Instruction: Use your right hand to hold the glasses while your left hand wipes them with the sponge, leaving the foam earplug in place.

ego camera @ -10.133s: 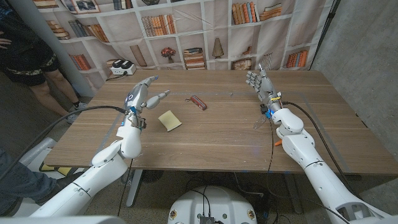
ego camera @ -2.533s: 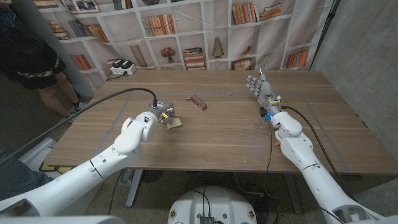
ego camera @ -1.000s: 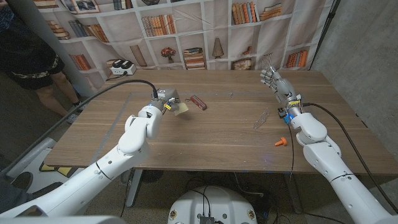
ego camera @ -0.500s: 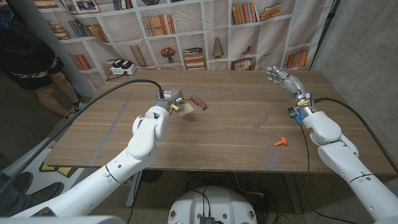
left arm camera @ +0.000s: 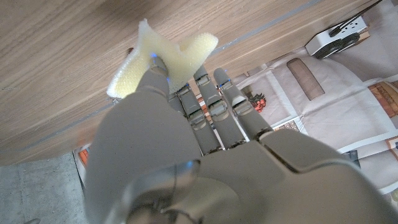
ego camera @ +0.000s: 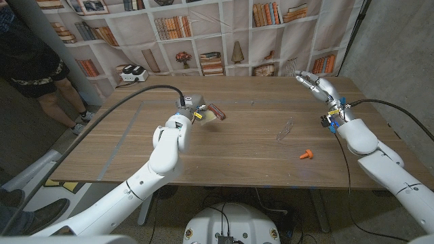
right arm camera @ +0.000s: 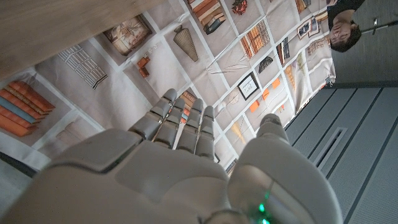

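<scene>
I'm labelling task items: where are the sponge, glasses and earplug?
sponge (ego camera: 208,116): head view, its yellow middle.
glasses (ego camera: 286,129): head view, the thin frame.
foam earplug (ego camera: 307,154): head view, its orange body.

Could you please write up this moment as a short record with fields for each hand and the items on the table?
left hand: raised over the table, fingers pinching the sponge
right hand: open, held above the far right of the table, holding nothing
glasses: lying on the table, untouched
foam earplug: orange, on the table near the front edge, apart from the glasses
other item: small dark red object beside the sponge
</scene>
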`<state>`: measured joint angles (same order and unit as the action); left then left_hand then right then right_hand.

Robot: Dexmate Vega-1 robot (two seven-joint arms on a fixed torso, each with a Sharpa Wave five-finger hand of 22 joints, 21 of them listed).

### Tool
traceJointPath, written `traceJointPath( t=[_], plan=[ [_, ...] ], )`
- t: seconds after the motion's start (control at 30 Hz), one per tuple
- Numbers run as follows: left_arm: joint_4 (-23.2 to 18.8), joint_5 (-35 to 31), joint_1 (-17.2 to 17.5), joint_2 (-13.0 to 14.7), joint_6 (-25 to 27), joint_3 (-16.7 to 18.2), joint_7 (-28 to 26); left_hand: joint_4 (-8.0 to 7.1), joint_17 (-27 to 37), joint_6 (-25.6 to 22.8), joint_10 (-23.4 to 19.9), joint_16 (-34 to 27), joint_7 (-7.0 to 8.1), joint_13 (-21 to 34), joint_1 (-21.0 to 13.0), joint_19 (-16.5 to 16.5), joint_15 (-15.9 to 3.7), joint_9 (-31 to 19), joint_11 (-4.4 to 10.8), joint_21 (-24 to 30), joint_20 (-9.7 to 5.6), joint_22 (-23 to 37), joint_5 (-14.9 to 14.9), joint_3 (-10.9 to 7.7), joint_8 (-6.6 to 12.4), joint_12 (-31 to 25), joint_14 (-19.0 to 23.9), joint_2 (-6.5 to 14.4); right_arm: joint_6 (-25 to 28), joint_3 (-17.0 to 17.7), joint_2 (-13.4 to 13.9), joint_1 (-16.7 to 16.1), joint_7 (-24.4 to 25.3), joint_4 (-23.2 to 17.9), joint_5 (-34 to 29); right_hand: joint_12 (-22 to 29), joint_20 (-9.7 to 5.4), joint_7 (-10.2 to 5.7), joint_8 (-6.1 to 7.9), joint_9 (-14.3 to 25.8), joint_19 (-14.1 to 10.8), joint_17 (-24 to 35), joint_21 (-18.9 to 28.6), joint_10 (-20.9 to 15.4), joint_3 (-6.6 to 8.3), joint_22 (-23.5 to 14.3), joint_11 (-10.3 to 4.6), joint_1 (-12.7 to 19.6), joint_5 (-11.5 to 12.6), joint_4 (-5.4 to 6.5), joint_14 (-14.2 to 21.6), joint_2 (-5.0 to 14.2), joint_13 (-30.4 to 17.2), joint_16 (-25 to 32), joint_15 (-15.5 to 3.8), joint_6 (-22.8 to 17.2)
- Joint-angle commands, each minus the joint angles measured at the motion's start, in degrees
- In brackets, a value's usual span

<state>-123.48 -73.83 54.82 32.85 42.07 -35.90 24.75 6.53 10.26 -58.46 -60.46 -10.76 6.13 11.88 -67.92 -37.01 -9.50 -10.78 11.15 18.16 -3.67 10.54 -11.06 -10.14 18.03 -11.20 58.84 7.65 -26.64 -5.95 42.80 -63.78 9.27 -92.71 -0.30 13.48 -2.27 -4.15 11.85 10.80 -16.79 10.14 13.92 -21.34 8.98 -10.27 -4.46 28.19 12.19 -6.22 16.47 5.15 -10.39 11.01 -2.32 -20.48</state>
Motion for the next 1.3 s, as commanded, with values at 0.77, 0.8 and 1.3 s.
traceJointPath(
  t=[0.77, 0.8, 1.3],
  plan=[
    [0.66, 2.09, -1.57, -0.20, -6.71, 3.03, 3.30, -1.74, 0.11, -2.04, -0.21, -0.07, -1.55, 0.27, -0.61, 0.59, -2.94, -0.18, 0.13, -0.34, -4.01, 0.27, -0.35, -1.77, 0.04, -0.12, -0.04, -0.11, 14.90, -9.59, 18.82, 0.68, 20.88, -6.09, -23.55, -0.71, -2.26, -2.45, -0.62, 0.20, -2.06, 0.00, -0.61, 0.30, 2.01, -0.16, -3.65, 5.11, 1.00, -2.75, 1.72, 0.47, -0.18, -0.21, -1.67, 1.73],
    [0.70, 2.05, -1.68, -0.17, -6.77, 2.95, 3.32, -1.74, 0.11, -2.01, -0.18, -0.07, -1.56, 0.26, -0.62, 0.71, -2.94, -0.18, 0.14, -0.40, -4.06, 0.26, -0.35, -1.78, 0.02, -0.10, -0.03, -0.11, 15.31, -9.80, 19.24, 0.68, 20.92, -6.23, -23.66, -0.73, -2.24, -2.59, -0.60, 0.20, -2.15, 0.00, -0.61, 0.31, 2.11, -0.16, -3.75, 5.35, 1.03, -2.84, 1.81, 0.49, -0.18, -0.20, -1.72, 1.70],
    [2.08, 3.87, -3.76, -0.56, -8.37, 2.23, 3.42, -1.89, 0.11, -1.59, 0.45, 0.06, -1.64, 0.51, -0.79, 1.61, -3.00, -0.22, -0.03, -0.91, -4.31, 0.24, -0.36, -2.06, -0.36, -0.01, -0.58, 0.02, 22.06, -10.80, 26.32, 0.10, 16.68, -10.24, -23.41, -0.45, -2.10, -5.31, 0.45, 0.18, -2.79, 0.07, -0.99, -1.24, 2.81, -0.19, -6.61, 8.00, 1.29, -3.47, 2.73, -0.45, -0.12, -0.26, -1.88, -1.54]
  ],
)
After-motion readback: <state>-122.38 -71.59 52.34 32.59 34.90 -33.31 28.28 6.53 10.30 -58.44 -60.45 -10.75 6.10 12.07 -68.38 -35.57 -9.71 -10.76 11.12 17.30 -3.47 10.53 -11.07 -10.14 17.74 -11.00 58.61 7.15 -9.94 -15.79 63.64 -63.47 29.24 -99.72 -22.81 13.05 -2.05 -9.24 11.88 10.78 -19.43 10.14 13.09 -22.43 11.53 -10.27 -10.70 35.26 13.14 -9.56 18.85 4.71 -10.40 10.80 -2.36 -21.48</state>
